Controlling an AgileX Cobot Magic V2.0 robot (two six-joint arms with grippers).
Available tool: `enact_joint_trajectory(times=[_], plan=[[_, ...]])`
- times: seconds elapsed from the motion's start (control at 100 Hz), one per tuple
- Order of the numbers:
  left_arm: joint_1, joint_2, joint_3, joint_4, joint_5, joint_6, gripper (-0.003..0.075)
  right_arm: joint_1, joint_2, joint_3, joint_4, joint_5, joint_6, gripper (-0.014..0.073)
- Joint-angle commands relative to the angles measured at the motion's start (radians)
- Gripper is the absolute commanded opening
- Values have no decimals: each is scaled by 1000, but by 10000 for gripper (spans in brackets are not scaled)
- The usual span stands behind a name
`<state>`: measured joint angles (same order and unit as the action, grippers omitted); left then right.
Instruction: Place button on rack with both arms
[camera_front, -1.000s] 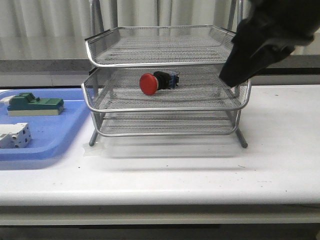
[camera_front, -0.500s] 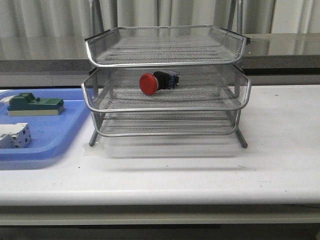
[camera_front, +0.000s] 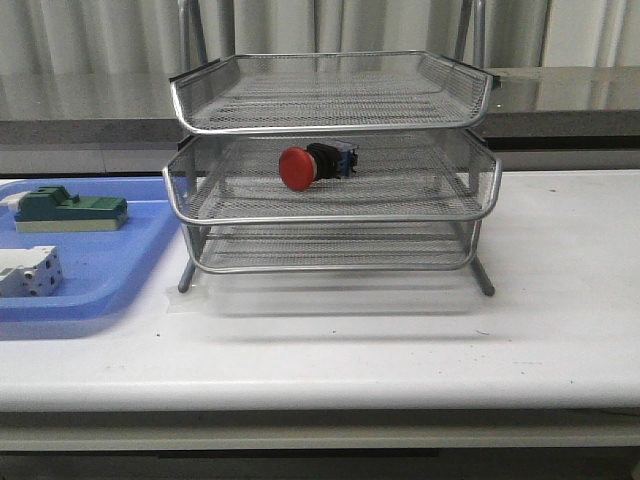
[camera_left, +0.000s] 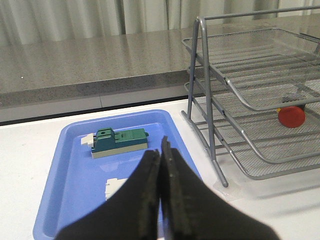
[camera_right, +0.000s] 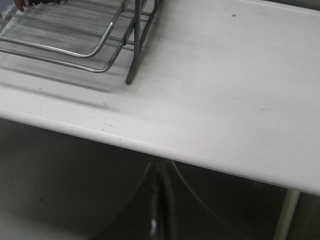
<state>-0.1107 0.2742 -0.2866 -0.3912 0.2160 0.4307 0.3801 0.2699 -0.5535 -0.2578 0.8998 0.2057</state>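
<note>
Since button (camera_front: 300, 166) lies on rack (camera_front: 330, 215) mid tier (red head frontward) | both jaws closed, empty | judge: placement done, keep arms clear of rack

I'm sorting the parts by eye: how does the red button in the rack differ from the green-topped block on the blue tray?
The button has a round red head on a dark body; the green-topped block is rectangular, green over a pale base. The button lies on its side on the rack's middle tier, head toward the camera; the block lies flat in the blue tray. Neither is held by a tool.
</note>
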Motion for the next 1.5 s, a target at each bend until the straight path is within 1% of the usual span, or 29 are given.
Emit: enact_joint_trajectory(times=[0.0,0.68,0.8,0.87,1.0,1.13,1.27,1.35,1.49], plan=[[2,10,-26,-16,-77,-7,-20,-7,-23,-23,-29,-53,6,-60],[2,10,-26,-16,-77,-7,-20,-7,-27,-23,-29,-55,6,-60],[2,10,-26,-16,-77,-7,-20,-9,-27,-23,-28,-77,6,-60],[2,10,-26,-16,-77,-7,-20,-18,-27,-12,-29,-130,6,-60],[2,10,-26,-16,-77,-7,-20,-77,-28,54,-23,-290,6,-60],[2,10,-26,-16,-77,-7,-20,-161,-29,161,42,-473,6,-60],[2,10,-26,-16,-77,-7,-20,-240,-48,281,90,-628,6,-60],[2,10,-26,-16,-77,-7,-20,-261,-96,337,95,-671,6,-60],[2,10,-26,-16,-77,-7,-20,-272,-204,410,118,-677,6,-60]])
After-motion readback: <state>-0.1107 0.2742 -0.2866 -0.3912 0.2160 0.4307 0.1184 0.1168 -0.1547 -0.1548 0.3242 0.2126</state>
